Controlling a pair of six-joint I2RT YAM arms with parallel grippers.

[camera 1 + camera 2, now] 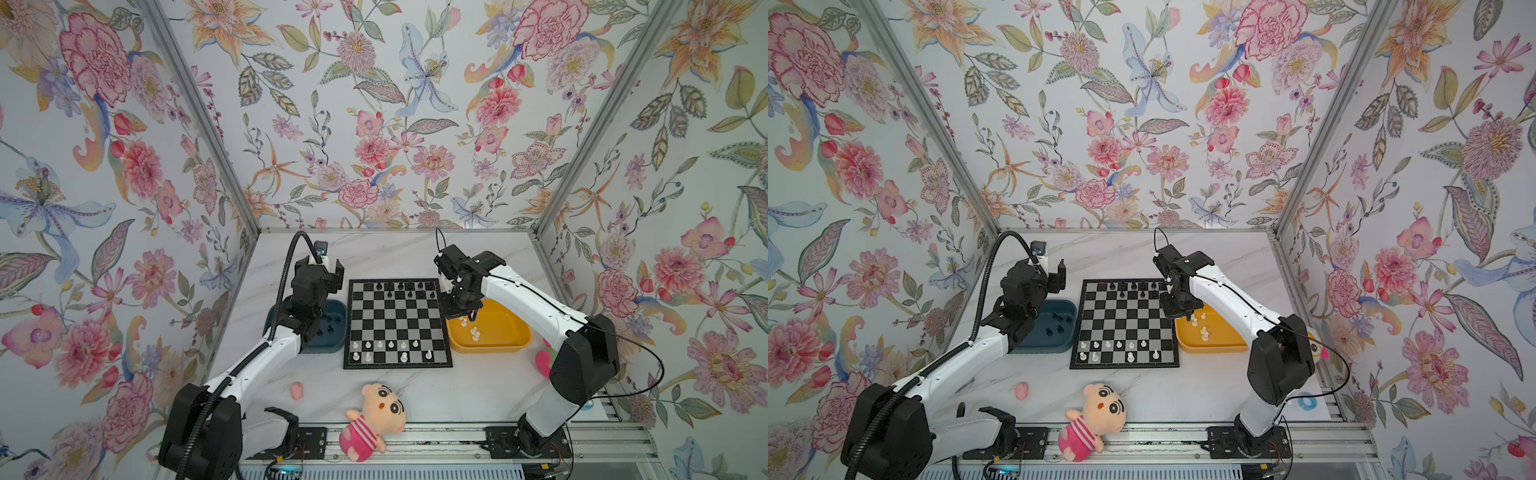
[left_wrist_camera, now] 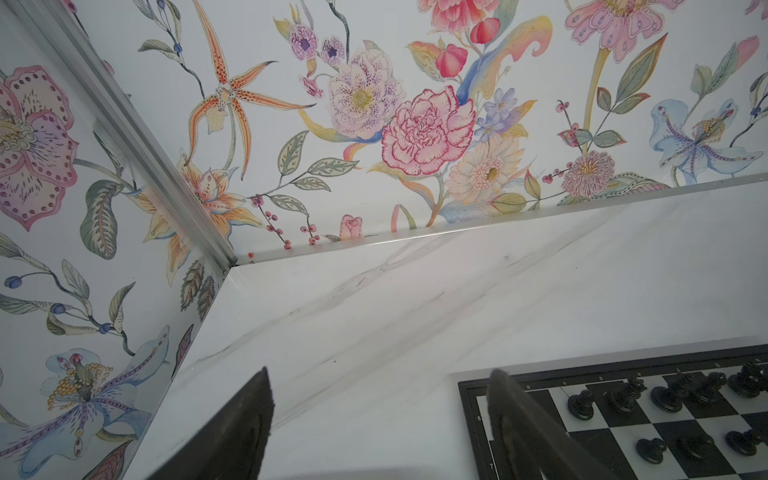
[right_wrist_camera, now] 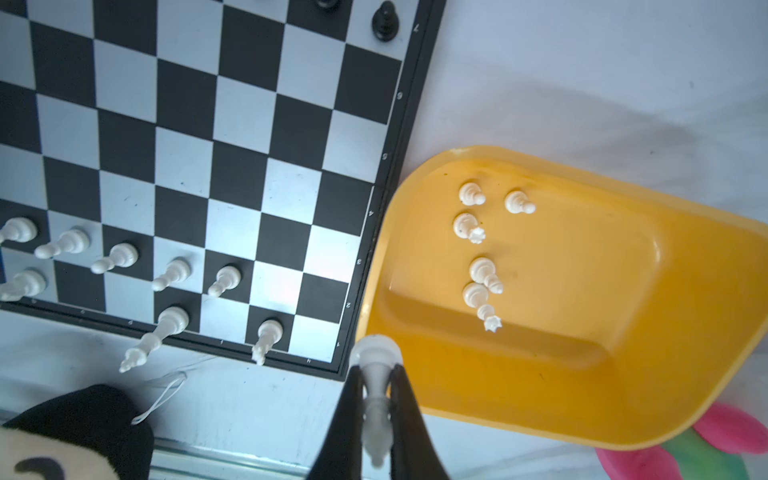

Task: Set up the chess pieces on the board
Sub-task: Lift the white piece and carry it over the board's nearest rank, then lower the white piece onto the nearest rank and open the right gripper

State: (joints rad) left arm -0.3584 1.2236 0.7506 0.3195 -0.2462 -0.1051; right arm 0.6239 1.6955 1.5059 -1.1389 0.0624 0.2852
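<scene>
Halfway through the setup, judging by the gaps, and currently working on the white side. Pinching a slender white piece (image 3: 376,411) by its stem with the right fingers (image 3: 340,428), closed down almost fully on it. Hanging it, base pointing away from the camera, at the lower middle of the right wrist view, over the rim of the yellow tray (image 3: 623,415) next to the corner of the board (image 3: 232,124); in both top views, hovering at the tray's upper-left corner, just beside the board's right edge. Leaving five more white pieces (image 3: 486,274) lying in that tray.

Holding the left fingers (image 2: 249,428) spread wide and empty, with only bare bench (image 2: 374,311) between them in the left wrist view, raised near the board's upper-left corner and above the blue tray (image 1: 328,348) with its few black pieces (image 1: 330,329). Showing, in a top view, black men (image 1: 400,286) lined along the board's top edge and white men (image 1: 391,344) along its bottom two rows, both sides with vacant squares.

Probably calling next for a swing toward the lower part of the board, then a straight descent onto a vacant square among the white rows, steering clear of standing neighbours and spreading the fingers only after seating the base flat. Not able to tell the piece's kind from these views, so not naming the exact square.
</scene>
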